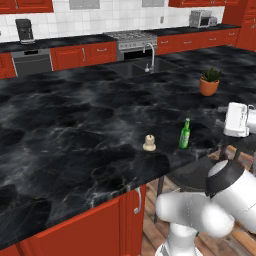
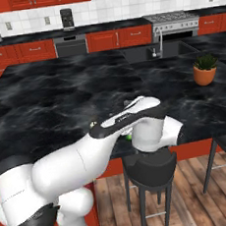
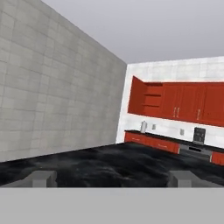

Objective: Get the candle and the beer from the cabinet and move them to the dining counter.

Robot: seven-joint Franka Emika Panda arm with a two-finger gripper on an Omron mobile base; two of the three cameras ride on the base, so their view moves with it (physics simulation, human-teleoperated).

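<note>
The candle point(image 1: 149, 143), small and cream, stands on the dining counter point(image 1: 75, 125) near its front edge. The beer point(image 1: 185, 134), a slim green bottle, stands upright a little to its right. My gripper point(image 1: 227, 121) hovers over the counter's right end, right of the beer and apart from it. In the hand view the gripper point(image 3: 113, 177) is open, its fingertips point(image 3: 43, 177) set wide with nothing between them. That view looks across the dining counter point(image 3: 109, 162) to the cabinet point(image 3: 148, 98), whose door stands open. In the right base view my arm hides most of the beer point(image 2: 129, 137).
A potted plant point(image 1: 209, 82) stands on the counter behind my hand. The sink with its faucet point(image 1: 150, 57) lies further back. Bar stools point(image 2: 148, 168) stand along the counter's near side. A coffee machine point(image 1: 24, 30) sits on the back counter.
</note>
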